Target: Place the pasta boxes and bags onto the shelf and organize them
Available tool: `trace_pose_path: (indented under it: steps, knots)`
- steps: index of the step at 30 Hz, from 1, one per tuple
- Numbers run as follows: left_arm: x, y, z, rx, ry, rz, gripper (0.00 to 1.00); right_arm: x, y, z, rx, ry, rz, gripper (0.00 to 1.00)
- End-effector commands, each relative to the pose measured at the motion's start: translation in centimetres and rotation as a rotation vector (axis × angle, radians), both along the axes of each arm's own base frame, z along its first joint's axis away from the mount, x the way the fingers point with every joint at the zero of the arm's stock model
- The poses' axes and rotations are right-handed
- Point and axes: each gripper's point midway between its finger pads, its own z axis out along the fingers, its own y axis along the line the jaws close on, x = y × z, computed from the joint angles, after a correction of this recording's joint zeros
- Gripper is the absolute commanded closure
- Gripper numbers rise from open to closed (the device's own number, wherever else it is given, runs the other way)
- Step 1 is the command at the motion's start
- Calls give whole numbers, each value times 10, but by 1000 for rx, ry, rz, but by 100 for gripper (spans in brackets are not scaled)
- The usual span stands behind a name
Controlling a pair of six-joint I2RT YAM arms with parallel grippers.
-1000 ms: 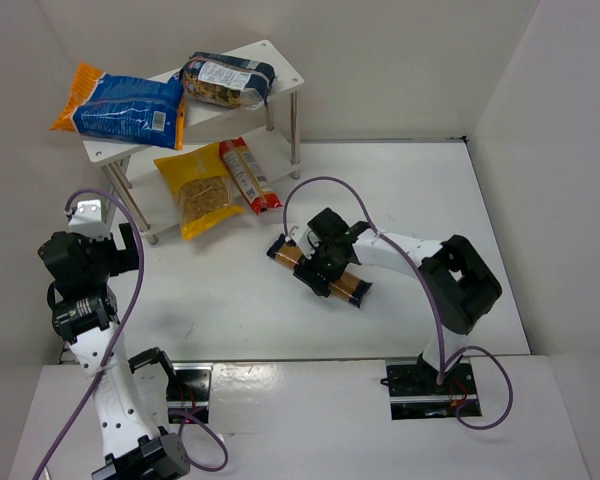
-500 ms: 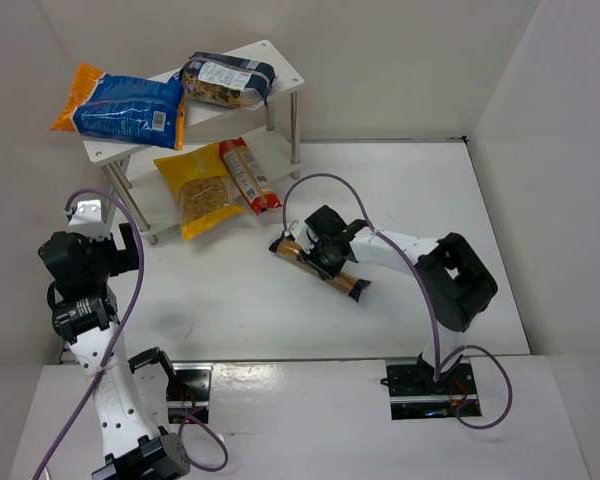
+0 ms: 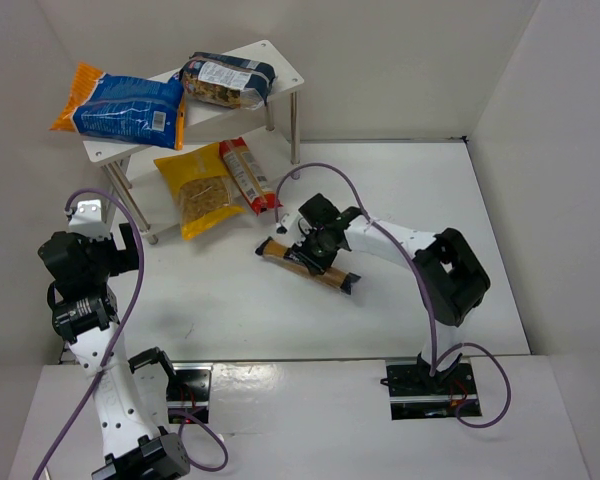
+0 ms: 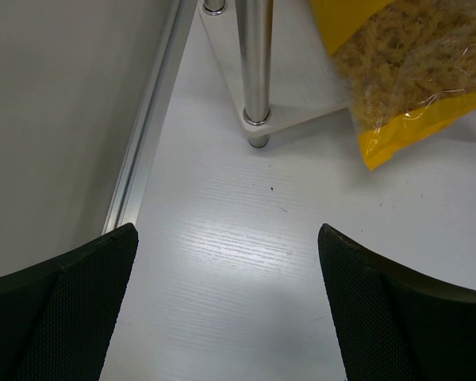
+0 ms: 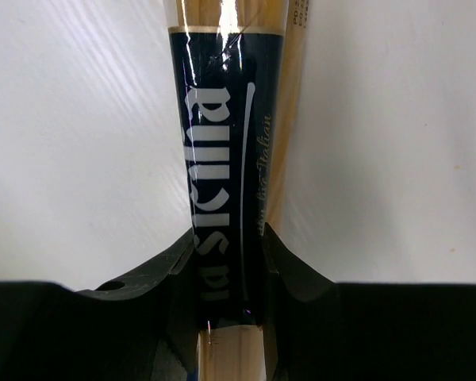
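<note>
My right gripper (image 3: 315, 252) is shut on the long golden spaghetti packet (image 3: 298, 263) with its dark blue label (image 5: 222, 159), which slants above the table in front of the shelf (image 3: 280, 57). In the right wrist view both fingers (image 5: 282, 262) press the label's sides. On the shelf's top board lie a blue-and-orange bag (image 3: 120, 105) and a dark-blue-and-clear bag (image 3: 228, 80). The lower board holds a yellow bag (image 3: 198, 190) and a narrow red packet (image 3: 248, 175). My left gripper (image 4: 226, 302) hangs open over bare table by a shelf leg (image 4: 255, 71), near the yellow bag (image 4: 404, 71).
White walls enclose the table on the left, back and right. An aluminium rail (image 4: 147, 135) runs along the left wall's foot. Purple cables loop over both arms (image 3: 330, 180).
The right gripper closed on the spaghetti packet and carried it up and left toward the shelf, the packet turning to slant less. The left arm stayed still.
</note>
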Motion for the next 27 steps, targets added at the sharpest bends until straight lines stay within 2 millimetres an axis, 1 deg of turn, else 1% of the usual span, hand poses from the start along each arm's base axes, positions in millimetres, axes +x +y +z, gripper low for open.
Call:
trace_pose_path:
  steps: [1, 4, 5, 6, 8, 9, 10, 13, 14, 15, 17, 18, 20, 21, 22, 23, 24, 25, 26, 27]
  knots:
    - [3, -1, 9, 9, -42, -12, 0, 19, 42, 69, 197, -93, 45, 100]
    - [3, -2, 9, 14, -41, -24, 0, 19, 52, 86, 251, -103, 68, 100]
    - [3, -2, 9, 14, -41, -24, 0, 19, 52, 86, 251, -103, 69, 100]
    - [4, -4, 9, 11, -43, -33, 0, 20, 55, 96, 272, -115, 76, 100]
    - [4, -11, 6, 6, -29, -75, 0, 23, 59, 102, 294, -127, 83, 100]
    - [5, -13, 11, 7, -43, -91, 0, 25, 61, 107, 300, -136, 84, 100]
    - [5, -21, 9, 8, -33, -141, 0, 24, 62, 107, 306, -131, 89, 100]
    - [7, -38, 13, 18, -31, -249, 0, 25, 66, 116, 332, -149, 97, 100]
    - [7, -41, 9, 6, -14, -268, 0, 25, 66, 116, 334, -144, 90, 100]
    - [8, -46, 14, 16, -27, -297, 0, 25, 66, 116, 334, -144, 90, 100]
    - [8, -56, 10, 1, -14, -356, 0, 25, 66, 116, 334, -144, 90, 100]
    - [9, -59, 14, 19, -22, -381, 0, 25, 65, 120, 339, -151, 91, 100]
    - [8, -63, 12, 29, -15, -410, 0, 24, 65, 124, 345, -158, 92, 100]
    - [9, -66, 13, 32, -7, -426, 0, 24, 65, 121, 344, -157, 91, 100]
    - [10, -70, 14, 34, -12, -453, 3, 24, 65, 121, 344, -157, 91, 100]
    - [10, -78, 13, 42, -3, -509, 6, 22, 64, 118, 339, -150, 91, 100]
    - [9, -84, 17, 55, -10, -544, 6, 24, 65, 119, 344, -157, 91, 100]
    - [8, -91, 10, 41, 13, -588, 8, 24, 65, 119, 344, -157, 91, 100]
    - [9, -99, 13, 54, 9, -652, 8, 24, 65, 119, 344, -157, 91, 100]
    - [8, -105, 10, 51, 17, -689, 4, 24, 65, 119, 344, -157, 91, 100]
